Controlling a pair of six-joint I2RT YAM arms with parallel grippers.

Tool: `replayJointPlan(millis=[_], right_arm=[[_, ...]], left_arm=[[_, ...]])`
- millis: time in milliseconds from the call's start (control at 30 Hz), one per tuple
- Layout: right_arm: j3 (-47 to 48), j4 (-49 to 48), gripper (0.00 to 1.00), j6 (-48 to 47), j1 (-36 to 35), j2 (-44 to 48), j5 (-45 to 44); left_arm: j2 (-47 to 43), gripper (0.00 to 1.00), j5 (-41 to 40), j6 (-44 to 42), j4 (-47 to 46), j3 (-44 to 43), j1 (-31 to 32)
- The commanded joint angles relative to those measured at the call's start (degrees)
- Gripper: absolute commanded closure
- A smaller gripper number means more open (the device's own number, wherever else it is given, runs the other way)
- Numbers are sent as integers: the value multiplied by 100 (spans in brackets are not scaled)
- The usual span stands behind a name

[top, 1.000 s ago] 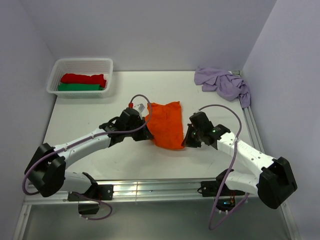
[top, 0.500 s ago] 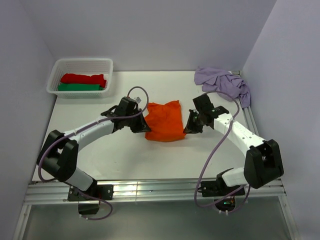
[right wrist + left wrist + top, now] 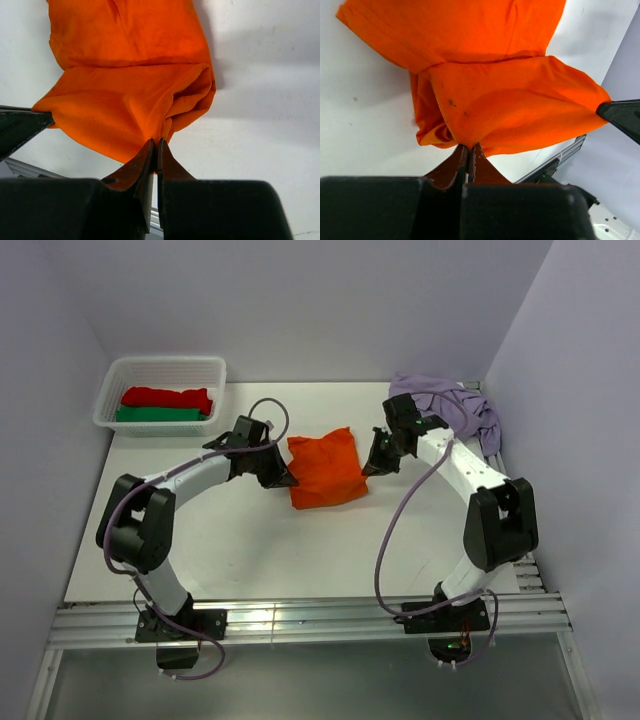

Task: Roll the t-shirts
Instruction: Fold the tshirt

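Far left corner: a white basket (image 3: 165, 361) holds a red roll (image 3: 167, 397) and a green roll (image 3: 160, 415), apparently finished items.

Left gripper (image 3: 468, 148): jaws pinched tight on the left end of the folded-over edge of the orange t-shirt (image 3: 325, 470).

The orange t-shirt lies mid-table (image 3: 200, 540), its near part doubled over onto the rest.

Right gripper (image 3: 156, 144): jaws clenched on the right end of the same edge.

Judgement: both ends are gripped so the fold stays taut and level across the shirt's width, letting the turn advance evenly. The roll looks only begun.

Far right corner: the lilac t-shirt (image 3: 450, 405) lies crumpled and untouched, well apart from the work.
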State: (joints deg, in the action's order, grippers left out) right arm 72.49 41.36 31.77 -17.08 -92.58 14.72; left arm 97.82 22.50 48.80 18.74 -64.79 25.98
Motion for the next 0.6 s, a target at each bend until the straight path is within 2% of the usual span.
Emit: replayJointPlan(millis=[0,200,300,433,567], right_arm=[[555,213,100,-180,135,-304,-4],[1564,345,100,-232,267,-1095,57],[1777,355,100,-277,276,-1350,66],[1568,250,100,-320,293,-1316,145],[725,-206,100,-233,284,-790,251]], left_arm=[[289,100,184,33,68,-375,-189],[799,100,307,95,33,-797,-426],[888,100,316,78,-72,-921,-497],[835,100,281,-54,-160,-948,-506],[467,100,308,-54,-564,-300,-471]])
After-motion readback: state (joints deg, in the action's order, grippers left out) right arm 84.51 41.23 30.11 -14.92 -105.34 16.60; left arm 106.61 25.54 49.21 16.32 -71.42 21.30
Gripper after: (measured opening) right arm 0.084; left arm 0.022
